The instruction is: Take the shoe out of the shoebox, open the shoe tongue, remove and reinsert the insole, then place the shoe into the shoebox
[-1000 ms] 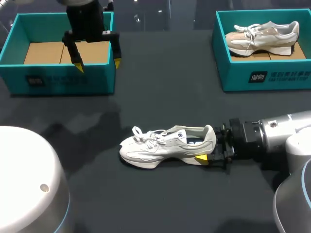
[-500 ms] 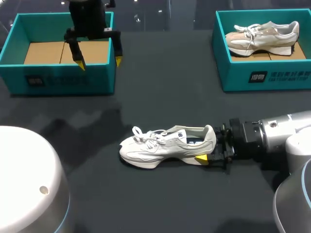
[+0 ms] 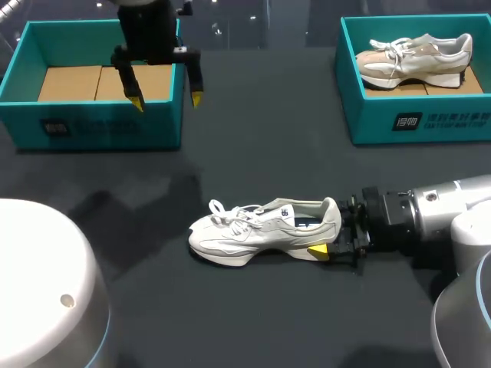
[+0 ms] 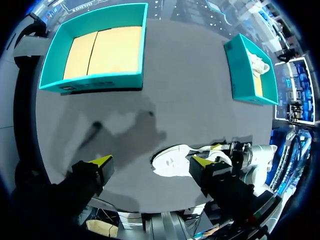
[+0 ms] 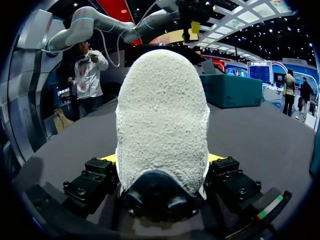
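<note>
A dark grey, matte surface point(image 3: 253, 161) is stretching wide in the head view, lying flat and even. Soft, blurred shadows point(image 3: 146, 203) are falling across its left half, the rest sitting evenly lit.

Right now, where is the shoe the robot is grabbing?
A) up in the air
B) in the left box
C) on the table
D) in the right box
C: the white shoe rests on the dark table, its heel gripped by the right end effector.
</note>
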